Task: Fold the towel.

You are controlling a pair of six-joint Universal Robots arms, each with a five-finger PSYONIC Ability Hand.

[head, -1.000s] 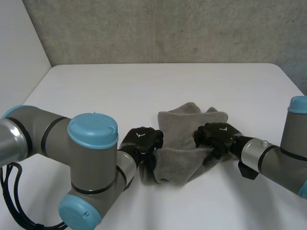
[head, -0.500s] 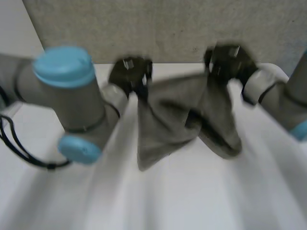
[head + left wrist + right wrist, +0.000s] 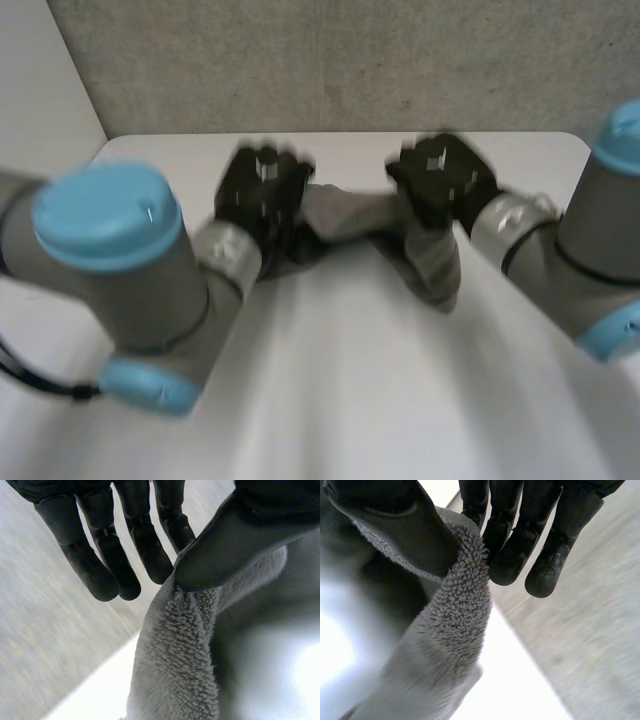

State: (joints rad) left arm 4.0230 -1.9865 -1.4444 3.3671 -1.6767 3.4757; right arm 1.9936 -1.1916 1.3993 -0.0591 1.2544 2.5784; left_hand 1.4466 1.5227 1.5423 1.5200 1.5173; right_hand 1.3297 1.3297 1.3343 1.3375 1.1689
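A grey terry towel hangs in the air between my two hands, above the far part of the white table. My left hand pinches one upper corner of the towel between its thumb and fingers. My right hand pinches the other upper corner of the towel between its thumb and fingers. The cloth sags between the hands, and a longer fold droops below my right hand.
A grey concrete wall rises behind the table's far edge. Both grey arms with light-blue caps reach forward over the near half of the table.
The towel lay crumpled on the table with both hands on its side edges. Both hands have lifted it by two corners and carried it toward the far edge, then lowered a little.
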